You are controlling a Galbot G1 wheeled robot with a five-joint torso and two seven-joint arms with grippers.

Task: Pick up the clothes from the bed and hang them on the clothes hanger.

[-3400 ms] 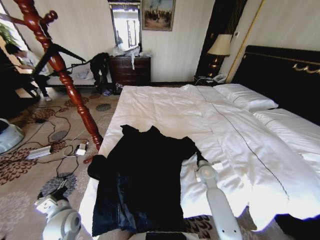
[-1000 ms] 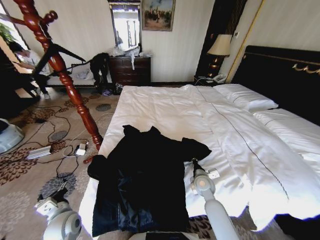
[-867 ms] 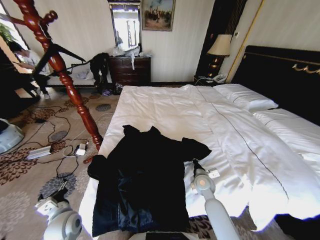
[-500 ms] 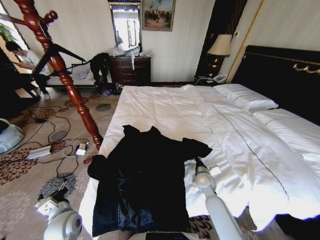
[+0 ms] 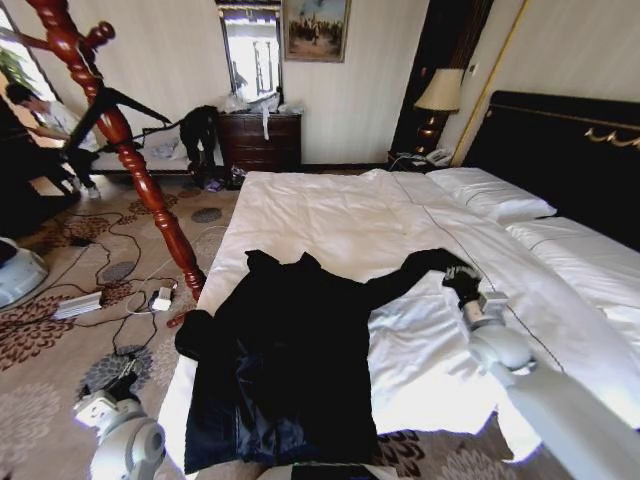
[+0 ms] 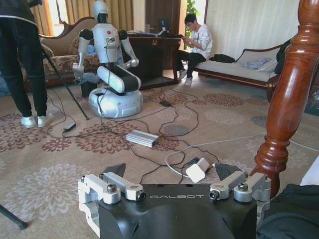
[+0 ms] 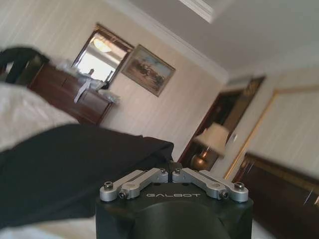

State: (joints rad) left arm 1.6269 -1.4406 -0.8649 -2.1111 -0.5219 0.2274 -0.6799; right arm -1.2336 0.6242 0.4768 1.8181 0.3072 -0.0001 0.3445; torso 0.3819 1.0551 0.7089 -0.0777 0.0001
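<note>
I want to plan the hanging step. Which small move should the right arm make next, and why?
Probably lower the sleeve and let go. The right gripper looks shut on the sleeve end of the black coat, stretched out across the white duvet, while the coat's body lies flat. The left gripper waits open low beside the bed, near the coat stand.

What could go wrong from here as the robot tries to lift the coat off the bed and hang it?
1. The right gripper holds only a sleeve end of the clothes; the heavy body on the bed may drag or slip free.
2. The clothes hanger stands at the bed's left side, so the garment could snag its pegs.
3. Cables on the floor near the left gripper may catch trailing cloth.
</note>
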